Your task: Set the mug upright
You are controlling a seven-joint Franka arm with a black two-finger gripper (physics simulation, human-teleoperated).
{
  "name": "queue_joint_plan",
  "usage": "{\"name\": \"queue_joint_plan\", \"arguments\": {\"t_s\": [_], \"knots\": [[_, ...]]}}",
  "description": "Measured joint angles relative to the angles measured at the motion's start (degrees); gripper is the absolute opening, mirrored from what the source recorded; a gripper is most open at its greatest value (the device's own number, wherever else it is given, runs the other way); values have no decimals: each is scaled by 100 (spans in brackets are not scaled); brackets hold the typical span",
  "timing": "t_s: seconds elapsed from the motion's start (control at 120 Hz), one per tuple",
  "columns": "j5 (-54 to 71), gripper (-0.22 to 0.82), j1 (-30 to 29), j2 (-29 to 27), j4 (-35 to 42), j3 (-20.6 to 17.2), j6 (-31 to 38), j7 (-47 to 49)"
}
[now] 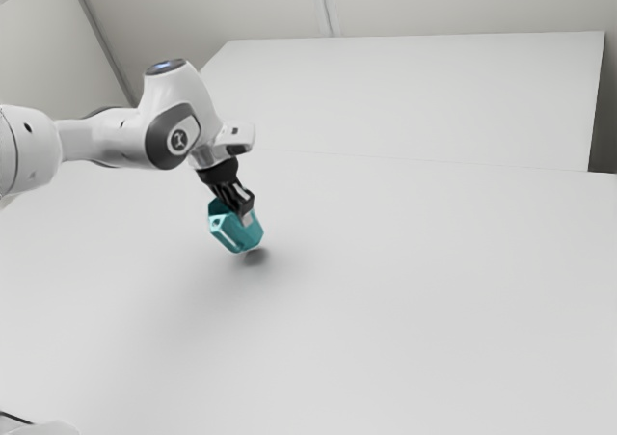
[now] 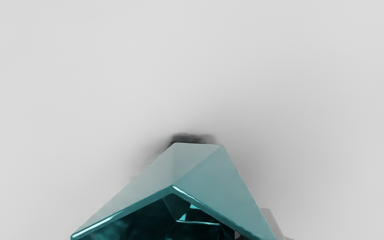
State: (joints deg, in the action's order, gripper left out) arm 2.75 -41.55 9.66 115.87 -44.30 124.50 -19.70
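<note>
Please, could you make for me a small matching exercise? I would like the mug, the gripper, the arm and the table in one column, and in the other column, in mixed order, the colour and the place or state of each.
Column 1
1. mug
2. gripper
3. arm
4. table

Column 2
A. mostly white, coming in from the exterior view's left
B. pale grey, spreading out below the others
C. teal, tilted
D. black, shut on a wall of the teal thing

Right pairs: 1-C, 2-D, 3-A, 4-B

Mug (image 2: pixel 208 180) partly beyond wrist view's edge
</note>
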Motion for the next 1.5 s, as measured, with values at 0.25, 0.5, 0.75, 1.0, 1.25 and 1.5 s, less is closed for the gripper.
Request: {"name": "queue_joint_plan", "arguments": {"t_s": [0.25, 0.5, 0.75, 1.0, 1.25, 1.5], "knots": [[125, -18, 40, -335, 403, -34, -37, 801], [23, -18, 31, -492, 666, -112, 2, 1336], [55, -18, 62, -328, 692, -124, 124, 1688], [107, -18, 70, -157, 704, -124, 204, 1924], [118, -17, 70, -58, 731, -124, 263, 2084], [82, 33, 70, -180, 721, -141, 285, 2142]]}}
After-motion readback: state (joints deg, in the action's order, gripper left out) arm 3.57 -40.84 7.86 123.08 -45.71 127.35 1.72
